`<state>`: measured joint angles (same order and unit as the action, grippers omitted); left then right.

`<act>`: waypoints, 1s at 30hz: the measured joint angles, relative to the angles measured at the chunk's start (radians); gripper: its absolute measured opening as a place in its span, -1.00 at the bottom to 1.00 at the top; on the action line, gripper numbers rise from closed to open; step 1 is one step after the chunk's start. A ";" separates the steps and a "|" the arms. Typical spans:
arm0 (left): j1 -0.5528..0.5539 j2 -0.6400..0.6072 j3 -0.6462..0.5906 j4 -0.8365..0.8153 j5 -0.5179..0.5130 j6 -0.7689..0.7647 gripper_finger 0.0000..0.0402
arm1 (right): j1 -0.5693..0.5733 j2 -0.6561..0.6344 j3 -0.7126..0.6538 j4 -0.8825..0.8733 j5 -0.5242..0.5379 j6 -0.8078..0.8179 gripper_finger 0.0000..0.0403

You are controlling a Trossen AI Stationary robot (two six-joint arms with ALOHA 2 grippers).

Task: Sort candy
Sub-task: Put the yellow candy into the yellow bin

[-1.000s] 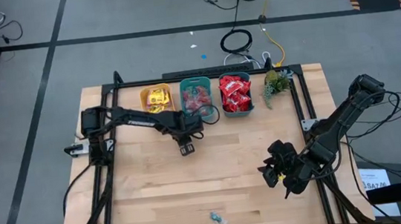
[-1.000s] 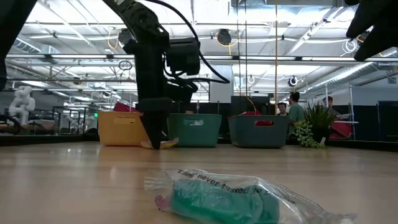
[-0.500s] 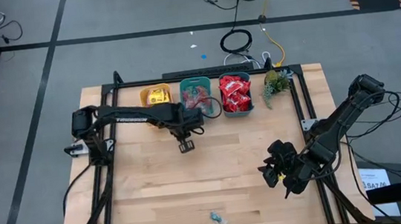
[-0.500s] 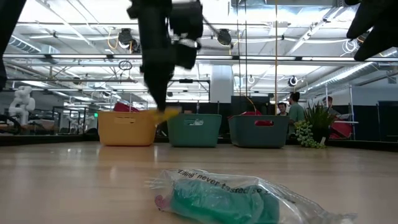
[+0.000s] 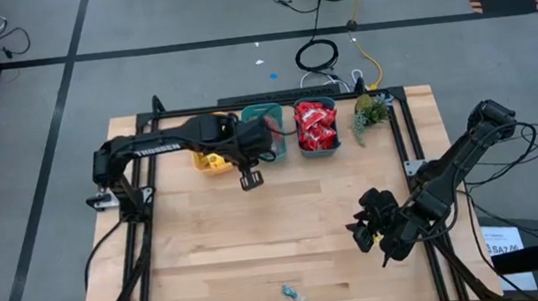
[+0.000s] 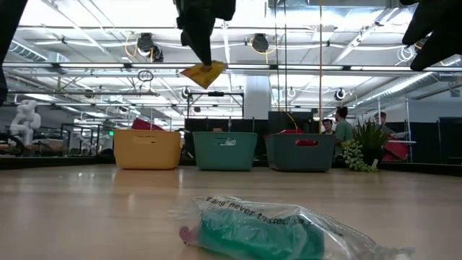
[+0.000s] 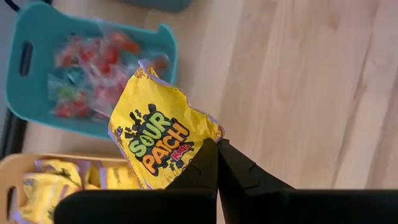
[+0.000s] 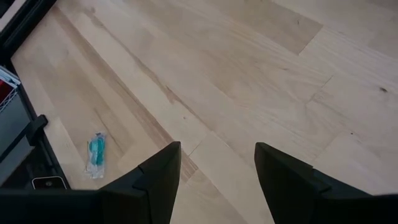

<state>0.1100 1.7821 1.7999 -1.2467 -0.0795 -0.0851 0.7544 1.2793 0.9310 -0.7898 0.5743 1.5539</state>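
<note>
The left gripper has its fingers pinched tight on a corner of a yellow Sour Patch packet, holding it high above the worktop near the yellow bin and the teal bin. The yellow bin holds more yellow packets, the teal bin clear-wrapped pink and teal sweets, and the blue-grey bin red packets. One teal-wrapped sweet lies alone near the worktop's front edge. The right gripper hovers over the right side, fingers spread apart and holding nothing.
</note>
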 joint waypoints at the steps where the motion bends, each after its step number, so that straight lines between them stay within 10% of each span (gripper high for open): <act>1: 0.003 0.000 0.004 0.001 0.000 0.011 -1.00 | 0.000 0.000 0.000 0.000 0.000 -0.002 -0.03; 16: 0.214 -0.001 -0.026 -0.016 -0.001 0.095 -1.00 | 0.000 0.000 0.000 0.002 0.000 0.002 -0.03; 30: 0.471 -0.189 -0.423 0.184 0.077 0.091 -1.00 | 0.000 0.000 0.000 -0.005 -0.001 0.014 -0.03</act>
<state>0.5809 1.5933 1.3772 -1.0628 -0.0027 0.0059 0.7544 1.2797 0.9310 -0.7951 0.5737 1.5681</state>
